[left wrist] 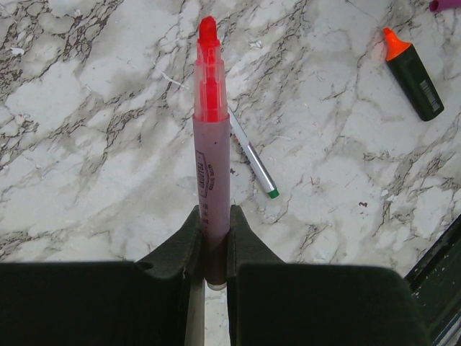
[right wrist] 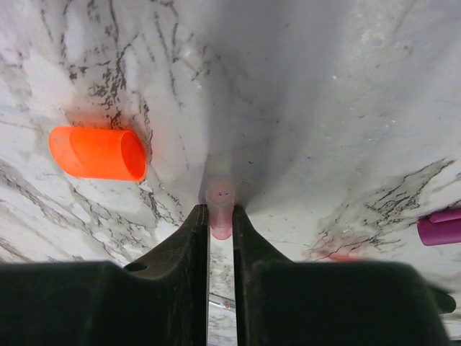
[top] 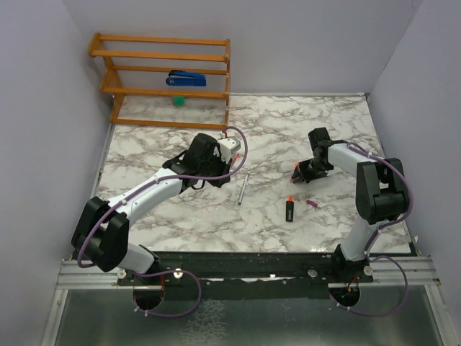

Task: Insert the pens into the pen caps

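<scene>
Pink pen (left wrist: 211, 166) clenched in left tool (left wrist: 215, 220), pale pink cap (right wrist: 220, 194) pinched by right tool (right wrist: 220, 214), stapler (top: 186, 77) on shelf (top: 158, 41)

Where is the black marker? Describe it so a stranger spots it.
On the marble table, look in the near half, right of centre. The black marker lies there: short, thick, orange-tipped, unlike the slim silver pen and the tiny magenta cap beside it.

silver-grey pen (top: 243, 189) lies flat | black marker (top: 289, 209) to its right, apart

Print on pink pen (left wrist: 212, 187) illegible
</scene>
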`<state>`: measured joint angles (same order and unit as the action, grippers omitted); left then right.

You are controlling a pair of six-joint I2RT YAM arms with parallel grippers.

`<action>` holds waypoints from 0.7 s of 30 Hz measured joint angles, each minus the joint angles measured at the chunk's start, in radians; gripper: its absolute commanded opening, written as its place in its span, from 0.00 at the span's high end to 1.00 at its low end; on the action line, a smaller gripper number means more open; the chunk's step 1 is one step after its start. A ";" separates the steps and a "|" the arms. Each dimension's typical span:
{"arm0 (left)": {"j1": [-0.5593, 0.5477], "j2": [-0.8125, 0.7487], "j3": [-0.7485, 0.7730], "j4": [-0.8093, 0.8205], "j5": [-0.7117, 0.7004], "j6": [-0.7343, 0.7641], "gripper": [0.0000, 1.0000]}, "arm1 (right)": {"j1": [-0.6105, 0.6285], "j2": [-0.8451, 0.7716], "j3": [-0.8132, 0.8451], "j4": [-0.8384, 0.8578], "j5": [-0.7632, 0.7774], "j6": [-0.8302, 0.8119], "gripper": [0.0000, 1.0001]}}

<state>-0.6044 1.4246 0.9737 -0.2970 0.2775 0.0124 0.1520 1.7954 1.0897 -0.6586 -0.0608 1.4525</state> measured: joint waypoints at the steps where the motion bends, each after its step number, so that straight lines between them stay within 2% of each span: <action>1: 0.000 0.000 0.000 0.000 0.000 0.000 1.00 | -0.002 0.002 0.000 0.001 -0.004 -0.006 1.00; 9: 0.000 0.000 0.000 0.000 -0.002 0.000 1.00 | -0.010 0.002 -0.010 0.021 -0.038 -0.040 1.00; 17: 0.000 0.011 0.000 0.000 -0.015 0.000 1.00 | -0.009 0.036 0.065 0.029 -0.024 -0.241 1.00; 21: 0.000 0.030 0.000 0.000 -0.018 0.000 1.00 | -0.009 -0.002 0.076 0.036 0.013 -0.322 1.00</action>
<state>-0.6044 1.4548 0.9737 -0.2970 0.2592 0.0124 0.1429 1.7935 1.1660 -0.6224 -0.0479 1.1301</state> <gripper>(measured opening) 0.098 0.046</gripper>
